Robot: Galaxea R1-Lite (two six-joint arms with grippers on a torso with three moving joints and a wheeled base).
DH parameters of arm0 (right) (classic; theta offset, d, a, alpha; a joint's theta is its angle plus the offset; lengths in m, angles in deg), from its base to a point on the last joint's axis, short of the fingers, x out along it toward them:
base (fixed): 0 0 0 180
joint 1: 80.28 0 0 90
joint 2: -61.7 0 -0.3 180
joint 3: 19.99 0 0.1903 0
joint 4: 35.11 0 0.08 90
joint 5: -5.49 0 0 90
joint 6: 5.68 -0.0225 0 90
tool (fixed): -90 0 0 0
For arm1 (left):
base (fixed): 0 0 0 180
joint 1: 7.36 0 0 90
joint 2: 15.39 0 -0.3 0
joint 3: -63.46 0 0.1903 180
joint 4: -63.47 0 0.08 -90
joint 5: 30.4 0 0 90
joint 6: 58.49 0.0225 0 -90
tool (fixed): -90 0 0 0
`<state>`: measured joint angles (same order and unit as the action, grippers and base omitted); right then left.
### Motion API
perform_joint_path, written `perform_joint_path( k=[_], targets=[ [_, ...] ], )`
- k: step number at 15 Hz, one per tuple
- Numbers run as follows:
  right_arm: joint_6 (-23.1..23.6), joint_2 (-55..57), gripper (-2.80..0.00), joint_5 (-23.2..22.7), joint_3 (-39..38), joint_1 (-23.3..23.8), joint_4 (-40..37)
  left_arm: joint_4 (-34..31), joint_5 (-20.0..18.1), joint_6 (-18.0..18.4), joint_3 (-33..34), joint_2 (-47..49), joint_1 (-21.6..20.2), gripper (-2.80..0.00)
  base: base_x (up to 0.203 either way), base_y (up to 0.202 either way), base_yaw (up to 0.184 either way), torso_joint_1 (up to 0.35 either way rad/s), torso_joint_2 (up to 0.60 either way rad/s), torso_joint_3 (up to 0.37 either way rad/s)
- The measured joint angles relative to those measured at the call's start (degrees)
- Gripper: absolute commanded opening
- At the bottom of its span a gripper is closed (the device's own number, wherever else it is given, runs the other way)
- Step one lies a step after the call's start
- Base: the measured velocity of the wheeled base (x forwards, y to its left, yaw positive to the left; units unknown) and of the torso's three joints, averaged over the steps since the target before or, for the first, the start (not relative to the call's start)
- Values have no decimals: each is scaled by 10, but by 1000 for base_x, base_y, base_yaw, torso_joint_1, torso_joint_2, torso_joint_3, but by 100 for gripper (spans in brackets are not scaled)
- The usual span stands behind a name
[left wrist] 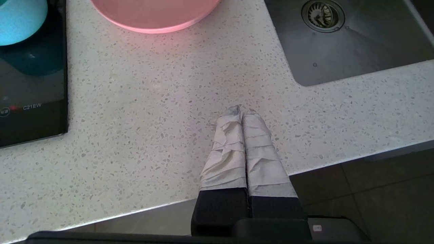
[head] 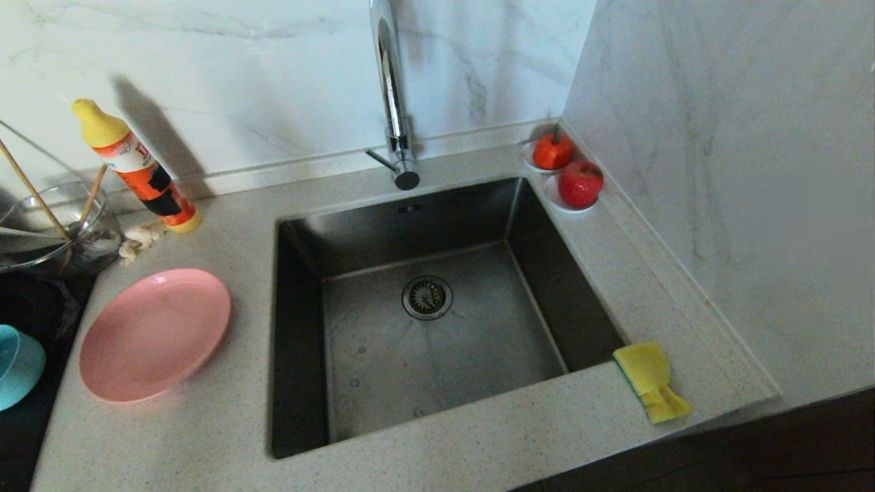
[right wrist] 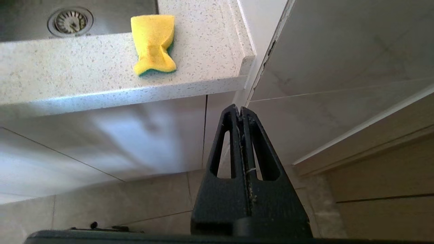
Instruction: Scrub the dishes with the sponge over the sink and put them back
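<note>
Your left gripper [left wrist: 241, 111] hangs just above the counter [left wrist: 142, 112] near its front edge, in front of the sink [head: 437, 307], its cloth-wrapped jaws pressed together on nothing. Your right gripper [right wrist: 240, 110] sits lower, below the counter's front lip by the sink's right front corner, black jaws clenched and empty, aimed at the cabinet face.

You have the sink itself, square, deep and steel, drain strainer [head: 427, 297] at its centre. Left of the sink lies the pink plate [head: 154, 333], flat and face up. Further left of the sink, the teal bowl [head: 17, 365] sits on a dark cooktop [left wrist: 32, 98]. The chopsticks [head: 41, 198] lean upright in a glass bowl [head: 55, 229] behind the plate. At the sink's right front corner rests the sponge [head: 651, 380], yellow face up, pinched at the middle, long axis running from the sink toward the counter's front edge.
</note>
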<state>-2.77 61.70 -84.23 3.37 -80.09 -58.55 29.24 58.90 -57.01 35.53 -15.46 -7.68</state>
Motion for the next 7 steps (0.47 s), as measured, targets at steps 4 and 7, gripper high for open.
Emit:
perform_joint_path(
  k=[4, 7],
  targets=[
    [-7, 0, -280, 2, 0, 0, 2, 0, 0, 0, 0, 0, 0, -280, 0, 0, 0, 0, 0, 0],
    [-9, 0, -280, -1, 0, 0, 2, 0, 0, 0, 0, 0, 0, -280, 0, 0, 0, 0, 0, 0]
  ],
)
